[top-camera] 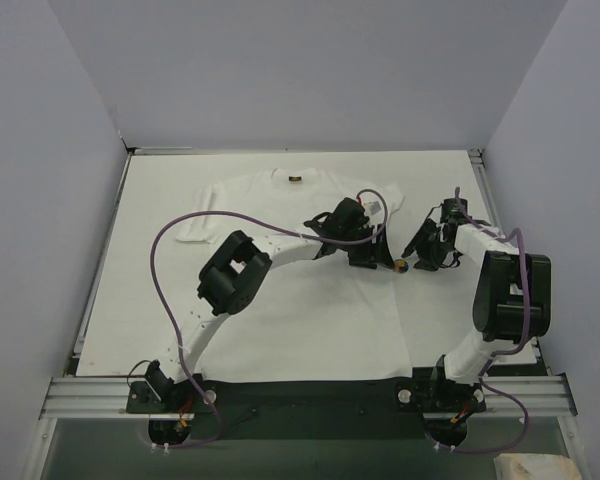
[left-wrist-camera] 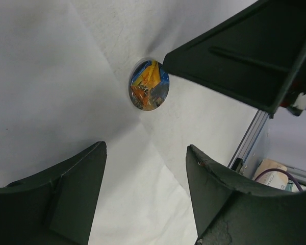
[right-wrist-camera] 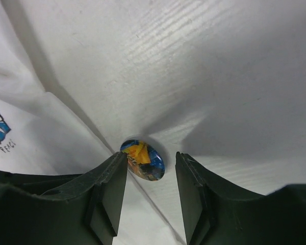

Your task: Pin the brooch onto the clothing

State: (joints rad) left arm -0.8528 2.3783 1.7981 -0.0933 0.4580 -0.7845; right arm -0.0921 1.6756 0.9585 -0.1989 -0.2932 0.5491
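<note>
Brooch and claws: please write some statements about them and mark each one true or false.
1. The brooch shows orange and blue. True.
2. The left claw is shut on the brooch. False: its fingers stand apart, holding nothing.
3. The brooch lies between the fingers of the right claw. True.
4. The brooch sits at the collar of the T-shirt. False: it is by the shirt's side edge.
</note>
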